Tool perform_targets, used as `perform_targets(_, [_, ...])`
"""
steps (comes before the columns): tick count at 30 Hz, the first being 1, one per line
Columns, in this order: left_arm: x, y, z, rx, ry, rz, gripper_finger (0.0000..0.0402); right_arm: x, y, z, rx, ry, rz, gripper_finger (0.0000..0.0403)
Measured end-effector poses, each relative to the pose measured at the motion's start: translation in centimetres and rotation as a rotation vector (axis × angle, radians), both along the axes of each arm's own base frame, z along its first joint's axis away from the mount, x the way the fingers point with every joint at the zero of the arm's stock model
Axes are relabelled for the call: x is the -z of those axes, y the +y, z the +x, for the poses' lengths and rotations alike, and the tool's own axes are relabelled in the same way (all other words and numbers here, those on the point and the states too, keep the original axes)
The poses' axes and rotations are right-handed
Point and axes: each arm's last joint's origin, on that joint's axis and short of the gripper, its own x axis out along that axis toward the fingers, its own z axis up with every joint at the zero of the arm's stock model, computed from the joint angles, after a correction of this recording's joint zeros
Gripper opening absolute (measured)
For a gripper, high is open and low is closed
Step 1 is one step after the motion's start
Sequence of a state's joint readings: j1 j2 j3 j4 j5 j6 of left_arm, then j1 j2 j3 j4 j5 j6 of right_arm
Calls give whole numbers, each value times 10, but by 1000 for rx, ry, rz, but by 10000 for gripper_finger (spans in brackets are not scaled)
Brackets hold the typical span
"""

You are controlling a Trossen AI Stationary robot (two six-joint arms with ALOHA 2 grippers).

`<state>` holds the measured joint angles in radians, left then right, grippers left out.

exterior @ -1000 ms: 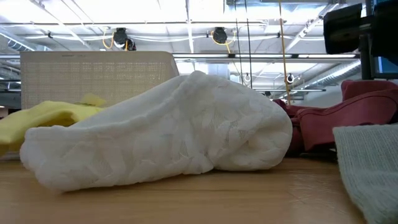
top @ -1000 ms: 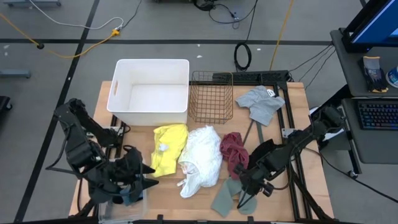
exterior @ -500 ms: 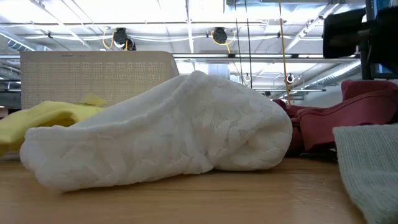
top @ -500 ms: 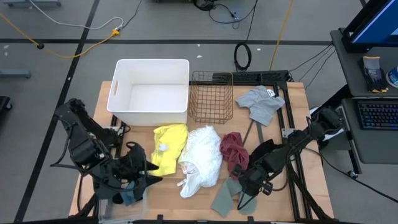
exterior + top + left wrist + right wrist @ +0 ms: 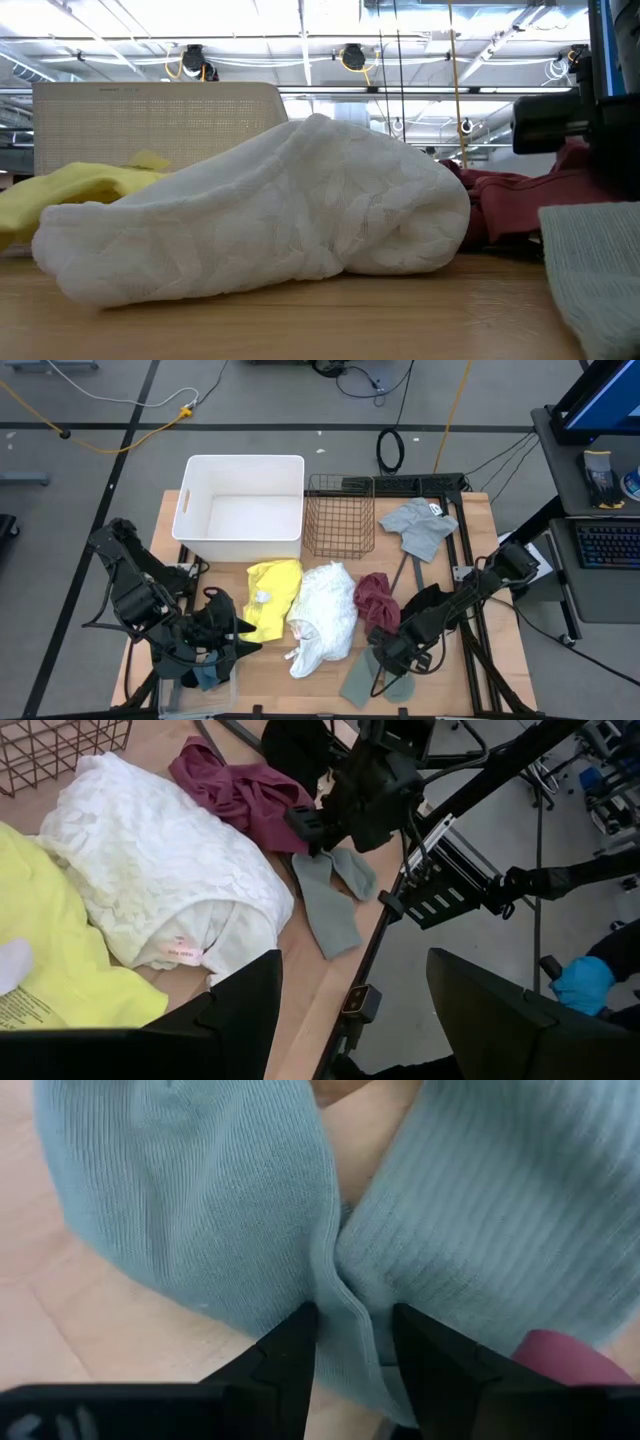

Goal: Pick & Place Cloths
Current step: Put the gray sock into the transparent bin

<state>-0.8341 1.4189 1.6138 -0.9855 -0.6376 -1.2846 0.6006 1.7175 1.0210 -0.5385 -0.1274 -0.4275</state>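
**High view: right gripper closing on the sage green cloth**

High view, lower right of centre: the right gripper (image 5: 385,658) is down on the sage green cloth (image 5: 365,678). In the right wrist view its fingertips (image 5: 300,1342) stand open either side of a raised fold of that ribbed cloth.

At the lower left of the frame, the left gripper (image 5: 232,637) hangs beside the yellow cloth (image 5: 272,603), fingers spread and holding nothing.

Across the middle of the wooden table (image 5: 270,680) lie the yellow cloth, the white cloth (image 5: 325,615) and the maroon cloth (image 5: 375,603), side by side and touching. A grey cloth (image 5: 420,525) lies apart at the upper right, next to the wire basket (image 5: 340,515). The white bin (image 5: 245,508) stands at the upper left.
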Motion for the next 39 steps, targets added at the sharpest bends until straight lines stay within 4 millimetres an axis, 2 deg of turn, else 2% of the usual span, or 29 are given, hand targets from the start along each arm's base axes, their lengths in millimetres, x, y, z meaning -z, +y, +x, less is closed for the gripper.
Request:
perform_targets(4, [0,0,0,0,0,0,253,1,-1,1,70,22,11,108])
perform_targets(11, [0,0,0,-1,0,0,253,-1,-4,2,129,49,42,12])
perform_targets(16, [0,1,1,-6,0,0,253,-2,-4,3,211,100,109,9])
perform_targets(20, [0,1,1,5,-1,15,253,-14,-6,3,269,115,183,4])
perform_targets(29, [0,5,5,-6,-9,36,253,-72,-20,-6,361,-37,358,2])
perform_targets(39, [-12,7,20,66,-130,132,253,-150,-46,-15,443,-380,686,1])
